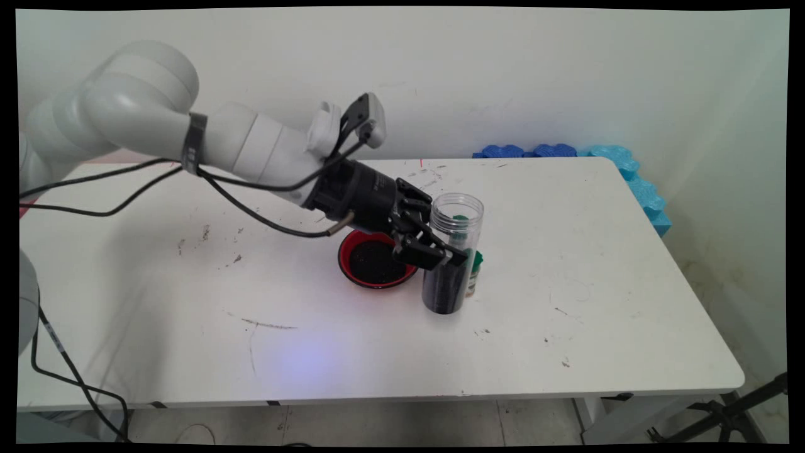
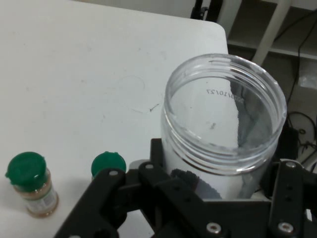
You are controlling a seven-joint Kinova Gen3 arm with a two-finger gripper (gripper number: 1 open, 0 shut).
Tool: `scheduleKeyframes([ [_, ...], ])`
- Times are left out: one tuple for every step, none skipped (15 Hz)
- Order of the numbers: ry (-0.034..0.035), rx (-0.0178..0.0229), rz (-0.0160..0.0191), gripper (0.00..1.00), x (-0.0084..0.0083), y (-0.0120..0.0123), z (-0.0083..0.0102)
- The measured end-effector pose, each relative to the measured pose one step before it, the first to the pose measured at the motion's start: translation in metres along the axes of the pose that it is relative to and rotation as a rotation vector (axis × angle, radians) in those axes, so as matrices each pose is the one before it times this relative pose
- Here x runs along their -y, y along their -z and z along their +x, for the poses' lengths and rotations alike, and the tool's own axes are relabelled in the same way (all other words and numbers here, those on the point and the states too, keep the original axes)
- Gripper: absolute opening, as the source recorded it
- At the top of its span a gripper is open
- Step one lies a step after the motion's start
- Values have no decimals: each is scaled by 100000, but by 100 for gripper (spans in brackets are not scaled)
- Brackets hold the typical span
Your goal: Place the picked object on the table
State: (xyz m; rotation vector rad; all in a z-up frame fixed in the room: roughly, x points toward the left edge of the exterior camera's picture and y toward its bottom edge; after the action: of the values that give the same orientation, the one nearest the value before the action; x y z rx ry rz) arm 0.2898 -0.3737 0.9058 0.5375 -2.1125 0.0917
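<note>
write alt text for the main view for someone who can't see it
A black gripper on a white arm is closed around a clear open jar, part full of dark grains, upright above a white table. A red bowl of dark grains sits beside it, left.

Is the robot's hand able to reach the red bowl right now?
Probably not yet: the hand is shut on the clear jar, though the red bowl sits close beside it, uncovered.
</note>
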Motion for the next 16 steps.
scheduleKeyframes([
  [538, -223, 547, 0, -147, -322, -389],
  [186, 50, 364, 0, -184, -303, -431],
  [164, 58, 324, 0, -147, -259, -376],
  [107, 46, 185, 0, -97, -175, -239],
  [241, -29, 434, 0, -131, -248, -358],
  [291, -71, 446, 0, -136, -296, -400],
  [164, -153, 313, 0, -119, -258, -350],
  [42, -264, 333, 0, -140, -297, -381],
  [-10, -281, 272, 0, -126, -306, -359],
  [-40, -435, 330, 0, -95, -308, -303],
  [-50, -333, 266, 0, -71, -253, -262],
  [1, -317, 292, 0, -67, -271, -282],
  [-61, -294, 296, 0, -40, -217, -221],
  [-54, -308, 303, 0, -38, -242, -231],
  [-24, -139, 160, 0, -20, -132, -133],
  [-12, -166, 259, 0, -19, -190, -185],
])
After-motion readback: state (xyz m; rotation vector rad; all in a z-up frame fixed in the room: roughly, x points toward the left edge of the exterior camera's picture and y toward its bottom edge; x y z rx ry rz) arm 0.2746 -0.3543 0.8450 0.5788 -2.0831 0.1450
